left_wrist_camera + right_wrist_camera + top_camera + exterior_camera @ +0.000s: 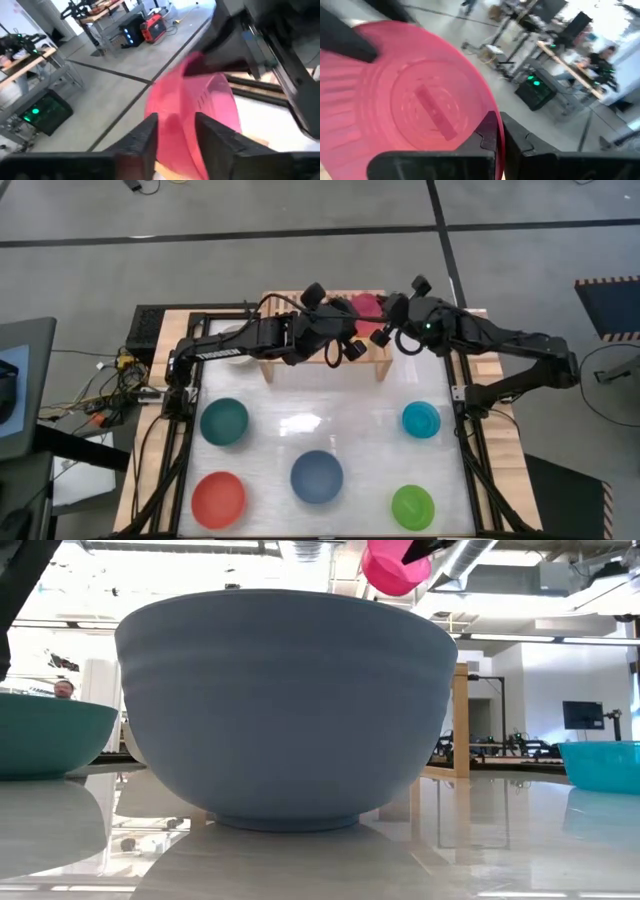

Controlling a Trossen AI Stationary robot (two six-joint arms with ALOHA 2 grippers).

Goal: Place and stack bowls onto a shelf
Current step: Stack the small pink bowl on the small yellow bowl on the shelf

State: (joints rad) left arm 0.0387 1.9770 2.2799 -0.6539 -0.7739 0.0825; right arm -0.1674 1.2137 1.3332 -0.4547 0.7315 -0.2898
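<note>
Looking straight down, the high view has both arms meeting over the shelf [322,366] at the table's far edge, with only a sliver of the pink bowl [366,306] showing between them; the wrist views fill in what is hidden there. From the right wrist, the pink bowl [415,100] is seen from its open side, its hollow inside facing the camera, so it is tipped on edge rather than sitting level. The right gripper [499,137] has its fingers nearly together, pinching the bowl's rim between them. From the left wrist, the left gripper [175,135] has its fingers a moderate way apart with the bowl's wall [200,110] between them; whether they press it cannot be told. The low view alone shows the pink bowl [395,568] up in the air, above the dark blue bowl [285,705]. Teal [224,421], red [218,497], green [413,506] and cyan [421,419] bowls sit well apart on the table.
</note>
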